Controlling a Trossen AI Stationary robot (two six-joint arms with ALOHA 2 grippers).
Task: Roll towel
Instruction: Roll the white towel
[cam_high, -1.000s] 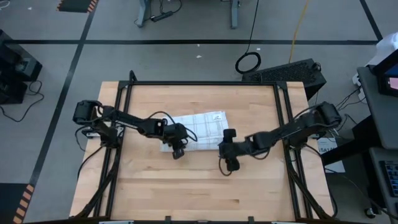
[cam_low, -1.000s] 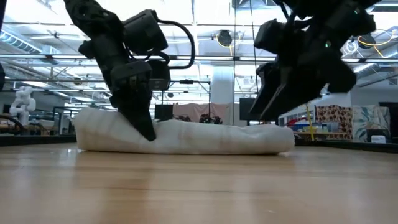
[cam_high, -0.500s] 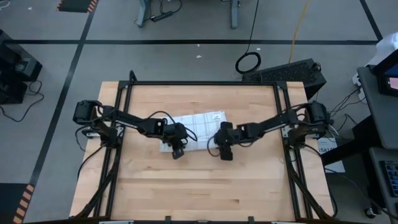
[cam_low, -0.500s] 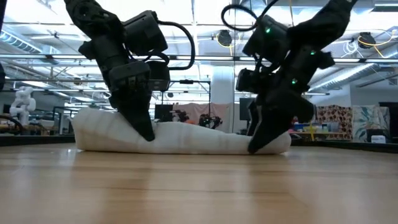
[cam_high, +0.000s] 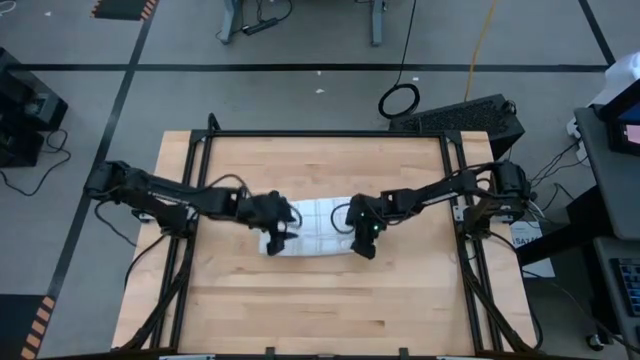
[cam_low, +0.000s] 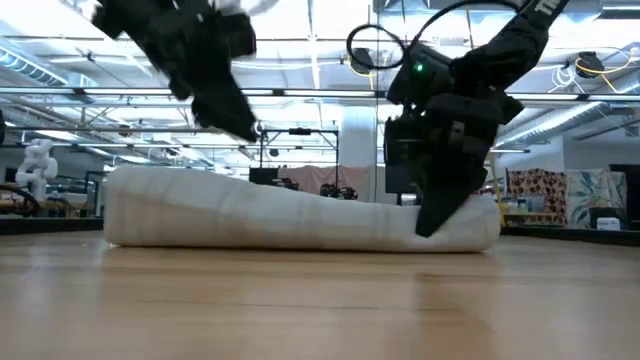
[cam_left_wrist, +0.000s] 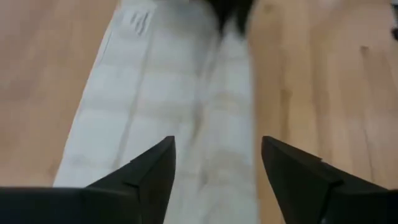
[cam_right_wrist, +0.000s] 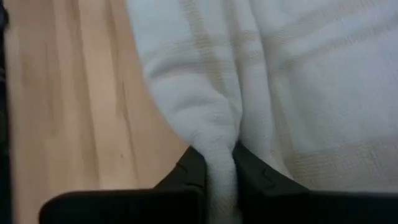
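Right wrist view: right tool (cam_right_wrist: 217, 165) pinching towel (cam_right_wrist: 298, 74) fold; left tool (cam_left_wrist: 214, 165) wide, blurred.

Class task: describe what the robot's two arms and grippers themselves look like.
Both arms are dark, jointed and slim, with thin black cables looping along them. The left gripper has two dark wedge-shaped fingers. A small green light glows near the right gripper.

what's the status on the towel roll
Right end effector shut on towel edge. Left end effector open above it. Towel partly rolled. Nothing in the way.
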